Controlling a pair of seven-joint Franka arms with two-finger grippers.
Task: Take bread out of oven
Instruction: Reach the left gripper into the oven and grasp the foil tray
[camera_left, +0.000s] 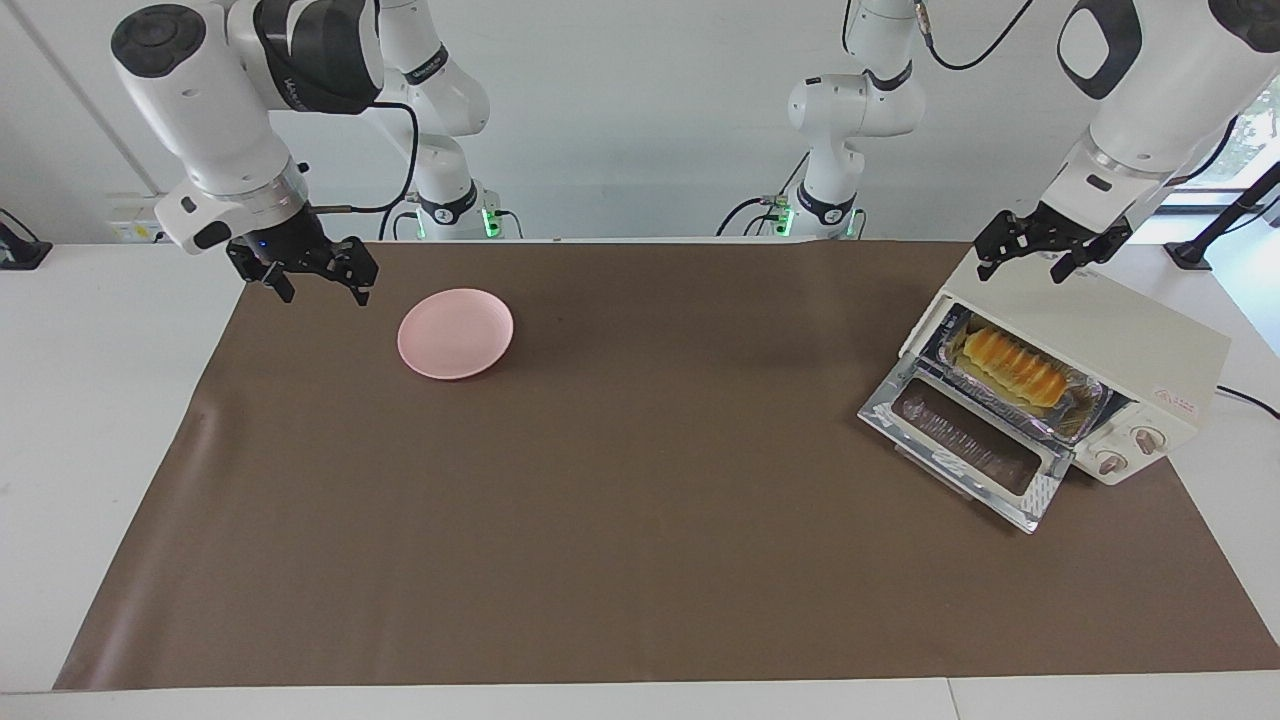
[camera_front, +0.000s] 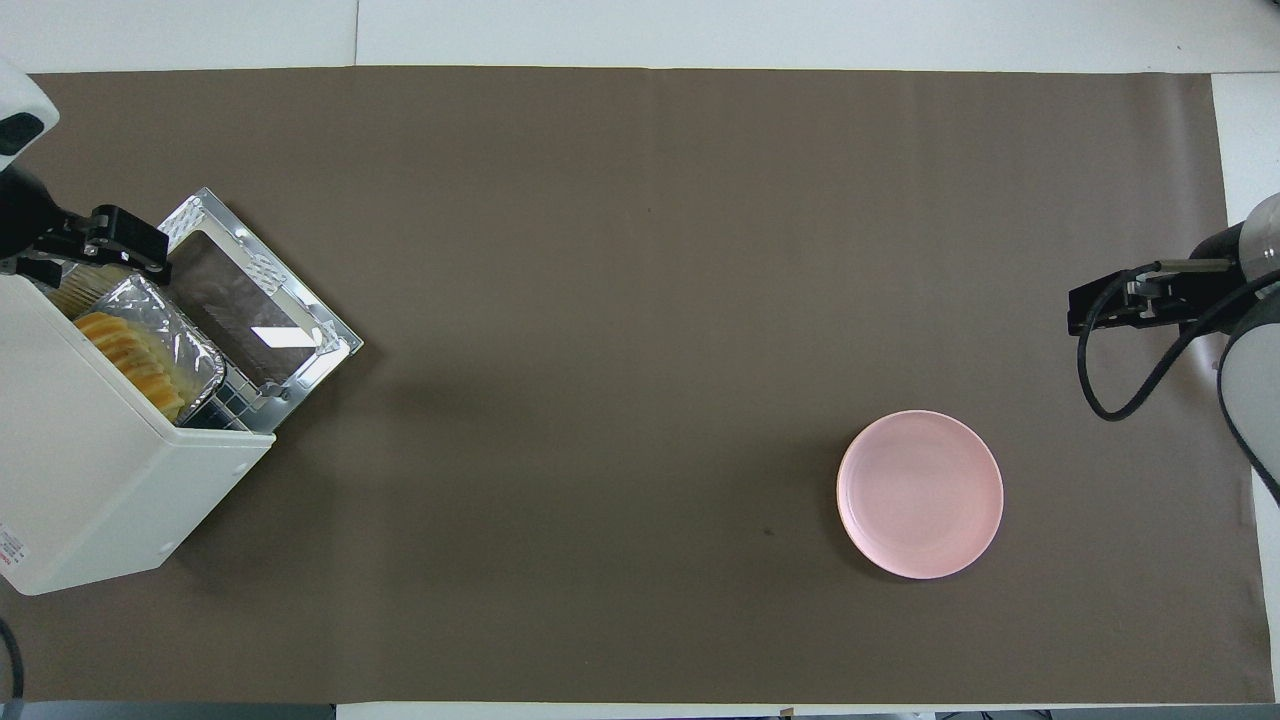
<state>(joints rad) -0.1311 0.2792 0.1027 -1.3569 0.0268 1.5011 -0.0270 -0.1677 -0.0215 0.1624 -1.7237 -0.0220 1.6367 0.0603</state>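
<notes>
Golden bread (camera_left: 1012, 366) half-hidden inside oven (camera_left: 1110, 345); both grippers agape, empty.

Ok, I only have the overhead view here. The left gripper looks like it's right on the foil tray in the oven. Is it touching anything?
Observer: No. The facing view shows the left gripper up in the air over the top front edge of the oven, open, clear of the foil tray and the bread.
Operator: And the right gripper? I mostly see cable.
Observer: The right gripper hovers open and empty over the edge of the brown mat, beside the pink plate; that arm waits.
</notes>
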